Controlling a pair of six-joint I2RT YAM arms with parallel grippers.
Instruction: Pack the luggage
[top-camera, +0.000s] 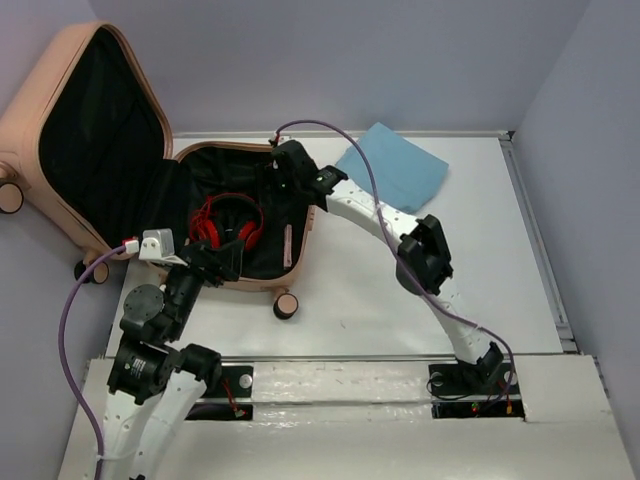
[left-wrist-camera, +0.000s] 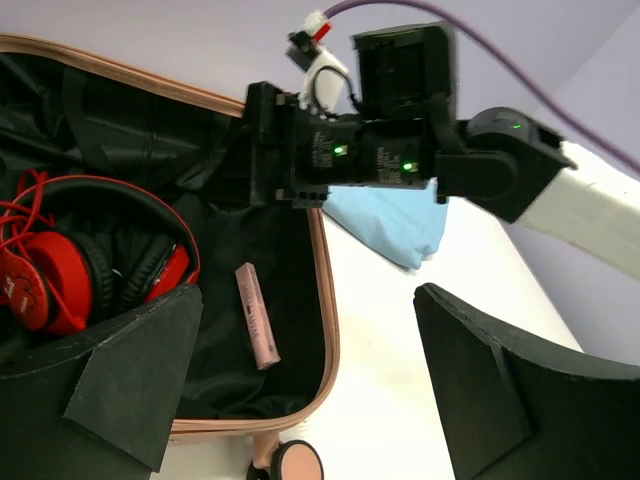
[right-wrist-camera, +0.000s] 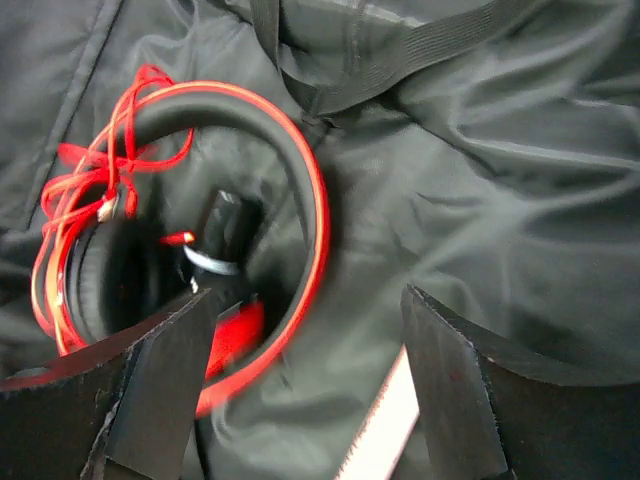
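Observation:
The peach-pink luggage (top-camera: 25, 120) lies open at the back left, lid raised, black lining showing; its rim shows in the left wrist view (left-wrist-camera: 330, 330). Red headphones (top-camera: 228, 222) (left-wrist-camera: 60, 280) (right-wrist-camera: 300, 190) and a thin pink tube (top-camera: 288, 245) (left-wrist-camera: 257, 315) (right-wrist-camera: 385, 430) lie in its base. A folded light-blue cloth (top-camera: 395, 168) (left-wrist-camera: 390, 225) lies on the table to the right of the luggage. My left gripper (top-camera: 222, 260) (left-wrist-camera: 305, 320) is open and empty over the front rim. My right gripper (top-camera: 285, 165) (right-wrist-camera: 308, 300) is open and empty above the lining, beside the headphones.
A luggage wheel (top-camera: 285, 305) (left-wrist-camera: 290, 462) sticks out at the front corner. The table has a raised edge on the right (top-camera: 535, 230) and a wall behind. The right arm (left-wrist-camera: 500, 170) reaches across over the luggage's far right corner.

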